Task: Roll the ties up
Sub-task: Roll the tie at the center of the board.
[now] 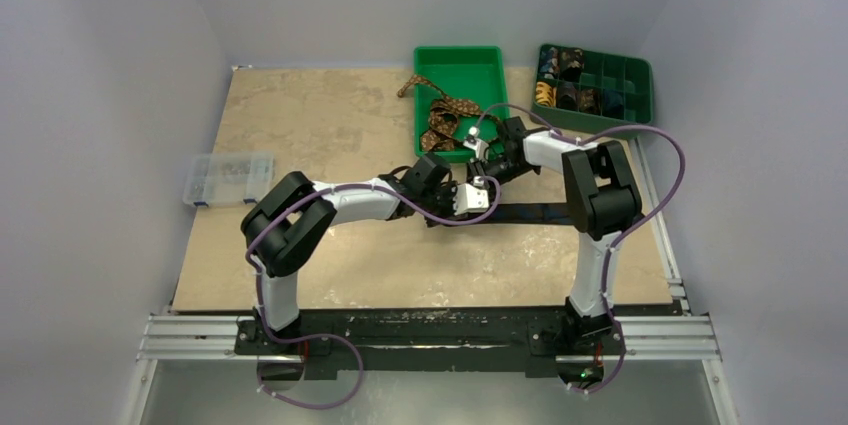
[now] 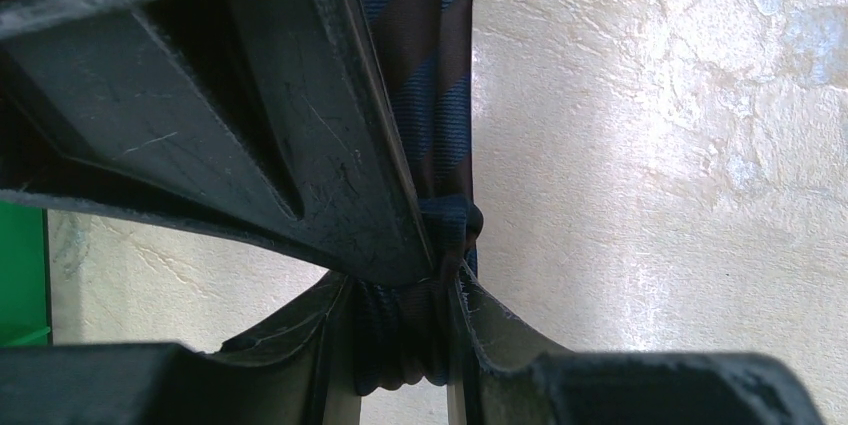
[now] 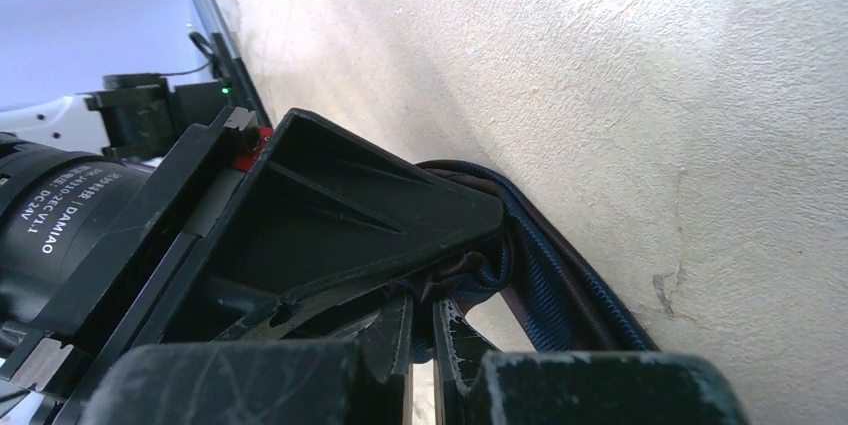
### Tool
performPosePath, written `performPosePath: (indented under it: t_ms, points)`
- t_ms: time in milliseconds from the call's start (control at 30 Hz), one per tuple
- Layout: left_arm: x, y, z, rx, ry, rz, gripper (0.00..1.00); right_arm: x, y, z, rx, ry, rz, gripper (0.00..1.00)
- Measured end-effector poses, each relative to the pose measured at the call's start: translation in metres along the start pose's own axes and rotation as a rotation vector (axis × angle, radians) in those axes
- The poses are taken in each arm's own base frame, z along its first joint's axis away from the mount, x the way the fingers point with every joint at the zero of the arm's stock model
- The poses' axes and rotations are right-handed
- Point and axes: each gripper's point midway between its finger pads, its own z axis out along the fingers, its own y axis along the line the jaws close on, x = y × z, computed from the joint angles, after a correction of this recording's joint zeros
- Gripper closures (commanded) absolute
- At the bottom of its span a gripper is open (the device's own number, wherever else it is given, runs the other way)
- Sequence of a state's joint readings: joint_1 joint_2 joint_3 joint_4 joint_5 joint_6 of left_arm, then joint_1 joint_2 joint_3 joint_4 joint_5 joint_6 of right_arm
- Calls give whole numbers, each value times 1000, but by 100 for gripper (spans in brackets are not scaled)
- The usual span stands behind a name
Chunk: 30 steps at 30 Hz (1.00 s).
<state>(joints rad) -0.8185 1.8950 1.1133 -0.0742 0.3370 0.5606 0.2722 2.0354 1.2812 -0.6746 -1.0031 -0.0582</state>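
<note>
Right up against your left wrist camera, the left gripper (image 2: pixel 440 270) is clamped down on a bunched fold of the dark navy tie (image 2: pixel 425 65). The tie's striped length runs away flat along the table (image 2: pixel 650 145). Your right gripper (image 3: pixel 425 320) is pinched tight on the same tie close by, near the table's middle. Further back, the green tray (image 1: pixel 495 65) holds the brown tie (image 1: pixel 445 120) in a loose heap, one end trailing over its left rim onto the table. The green divided box (image 1: pixel 640 75) at the far right has rolled coils (image 1: pixel 560 80) in several compartments. A clear case (image 1: pixel 228 178) sits at the left edge, its contents too small to tell.
</note>
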Motion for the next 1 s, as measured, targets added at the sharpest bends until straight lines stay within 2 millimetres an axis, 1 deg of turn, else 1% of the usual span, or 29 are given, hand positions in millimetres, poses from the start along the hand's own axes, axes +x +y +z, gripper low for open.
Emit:
performPosePath:
  t_ms: [167,367,400,433,533,567,600,867,933,1000]
  points:
    - [0,0,0,6,-9,-12,69,0,-4,-1,46,6,-40,100]
    - [1,1,-2,29,-40,-80,65,2,-8,1,69,12,-52,100]
    - [1,1,-2,33,-47,-94,63,2,-9,2,73,13,-53,100]
    - [2,1,-2,40,-58,-111,60,2,-10,2,77,13,-54,100]
    - [1,1,-3,53,-92,-147,55,4,-19,1,122,18,-54,100]
    - [-1,1,-4,57,-108,-160,51,4,-22,0,139,20,-52,100]
    - [-3,1,-5,59,-124,-168,49,5,-25,0,153,22,-50,100]
    - [-19,2,-7,66,-200,-215,47,9,-40,-6,233,36,-28,100]
    - [-21,4,-7,59,-215,-221,45,9,-43,-7,250,38,-26,100]
    - [-21,4,-6,50,-233,-227,38,9,-43,-8,259,40,-24,100]
